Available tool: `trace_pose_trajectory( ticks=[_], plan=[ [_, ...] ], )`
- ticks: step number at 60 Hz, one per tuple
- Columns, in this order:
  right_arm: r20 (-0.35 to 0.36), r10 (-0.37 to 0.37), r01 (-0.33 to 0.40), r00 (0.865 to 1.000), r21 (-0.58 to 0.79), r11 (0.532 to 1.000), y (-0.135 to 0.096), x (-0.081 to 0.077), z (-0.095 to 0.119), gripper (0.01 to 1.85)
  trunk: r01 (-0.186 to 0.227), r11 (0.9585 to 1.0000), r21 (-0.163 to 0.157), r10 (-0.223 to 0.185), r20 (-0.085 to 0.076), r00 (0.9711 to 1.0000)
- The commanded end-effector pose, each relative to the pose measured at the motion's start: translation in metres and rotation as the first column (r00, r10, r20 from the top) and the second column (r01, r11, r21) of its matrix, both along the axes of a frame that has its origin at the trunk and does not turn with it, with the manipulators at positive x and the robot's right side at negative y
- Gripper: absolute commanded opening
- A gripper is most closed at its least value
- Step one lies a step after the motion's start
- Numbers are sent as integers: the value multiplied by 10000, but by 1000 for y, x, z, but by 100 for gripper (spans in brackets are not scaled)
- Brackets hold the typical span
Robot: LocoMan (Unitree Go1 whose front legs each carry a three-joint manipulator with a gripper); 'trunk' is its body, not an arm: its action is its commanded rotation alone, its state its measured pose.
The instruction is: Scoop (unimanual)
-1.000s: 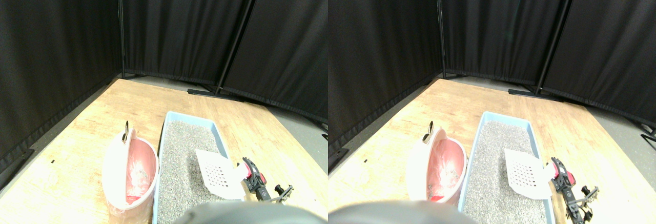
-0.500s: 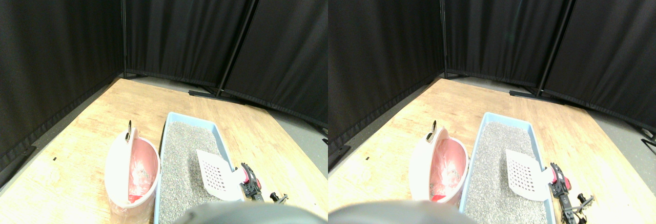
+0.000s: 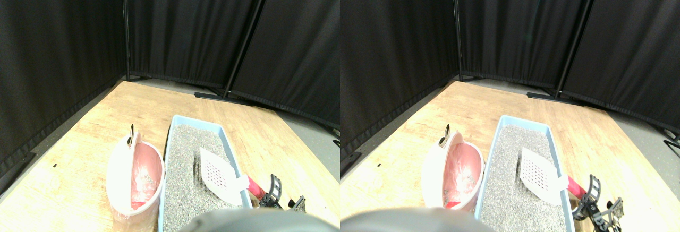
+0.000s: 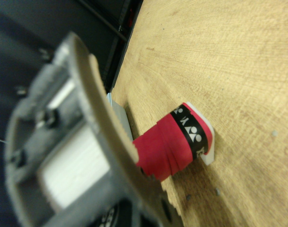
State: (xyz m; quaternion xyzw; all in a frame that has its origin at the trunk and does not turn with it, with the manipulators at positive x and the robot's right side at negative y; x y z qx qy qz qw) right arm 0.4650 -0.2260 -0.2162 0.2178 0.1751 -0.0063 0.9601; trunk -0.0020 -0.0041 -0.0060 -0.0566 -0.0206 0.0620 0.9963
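Stereo pair view: white slotted scoop tilted over grey litter in blue tray, beside pink bin; red-wrapped handle at right gripper. Jaw state impossible to tell.

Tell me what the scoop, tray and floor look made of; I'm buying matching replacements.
Scoop: white, matte, rigid, punched with holes, likely plastic; handle wrapped in red grip tape.
Tray: pale blue, smooth thin wall, probably plastic.
Floor: light wood grain, possibly laminate.
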Motion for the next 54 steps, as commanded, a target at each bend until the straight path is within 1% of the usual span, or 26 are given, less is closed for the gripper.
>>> trace_pose_trajectory(
  ticks=[1,6,7,11,12,15,16,17,18,21,22,23,24,25,26,29,31,34,35,36,42,46,47,50,54],
  plan=[
    [406,68,-71,9992,60,10000,4,-2,16,166,-42,9999,-142,41,-77,10000],
    [633,28,-39,9980,171,9998,4,-6,21,161,-27,9999,-138,26,-85,10000],
    [834,90,-90,9965,-5,10000,4,-8,24,157,-27,9999,-138,26,-85,10000],
    [1053,114,-86,9944,-276,9996,3,-12,31,150,-27,9999,-138,26,-85,10000],
    [1097,96,-66,9939,-274,9996,3,-13,32,148,48,9999,-101,-49,-84,10000],
    [1455,38,-20,9894,-125,9999,2,-18,40,129,48,9999,-101,-49,-84,10000],
    [1455,38,-20,9894,-125,9999,2,-18,40,129,97,9999,-90,-97,-78,9999],
    [1500,20,1,9887,-139,9999,2,-18,41,125,97,9999,-90,-97,-78,9999],
    [1603,-23,54,9871,-188,9998,1,-20,43,116,97,9999,-90,-97,-78,9999],
    [2013,-166,222,9794,-258,9994,0,-23,50,72,151,9999,-49,-152,-83,9999],
    [2034,-167,227,9789,-272,9994,0,-24,51,64,151,9999,-49,-152,-83,9999],
    [2072,-166,239,9781,-324,9992,0,-25,54,49,198,9998,-20,-199,-89,9998],
    [2072,-166,239,9781,-324,9992,0,-25,54,49,198,9998,-20,-199,-89,9998],
    [2194,-192,295,9755,-439,9986,-1,-25,57,30,198,9998,-20,-199,-89,9998],
    [2194,-192,295,9755,-439,9986,-1,-25,57,30,238,9997,-1,-238,-80,9997],
    [2516,-73,211,9678,-523,9984,-2,-27,61,7,266,9996,15,-265,-80,9996],
    [2720,164,29,9622,-703,9975,-3,-28,63,6,299,9995,39,-299,-77,9995],
    [2909,265,-36,9564,-788,9969,-3,-30,68,6,334,9994,62,-334,-63,9994],
    [2909,265,-36,9564,-788,9969,-3,-30,68,6,367,9993,80,-367,-67,9993],
    [3021,378,-120,9525,-870,9961,-3,-31,69,6,367,9993,80,-367,-67,9993],
    [3318,690,-366,9408,-1030,9940,-5,-34,75,6,481,9987,145,-480,-68,9988],
    [3387,828,-482,9373,-1094,9928,-5,-36,78,6,554,9983,183,-553,-52,9985],
    [3428,950,-563,9346,-1212,9910,-6,-38,81,6,554,9983,183,-553,-52,9985],
    [3407,910,-521,9358,-1217,9912,-6,-39,83,6,554,9983,183,-553,-52,9985],
    [3426,1052,-573,9336,-1472,9875,-6,-44,89,6,607,9979,210,-607,-30,9982]
  ],
)
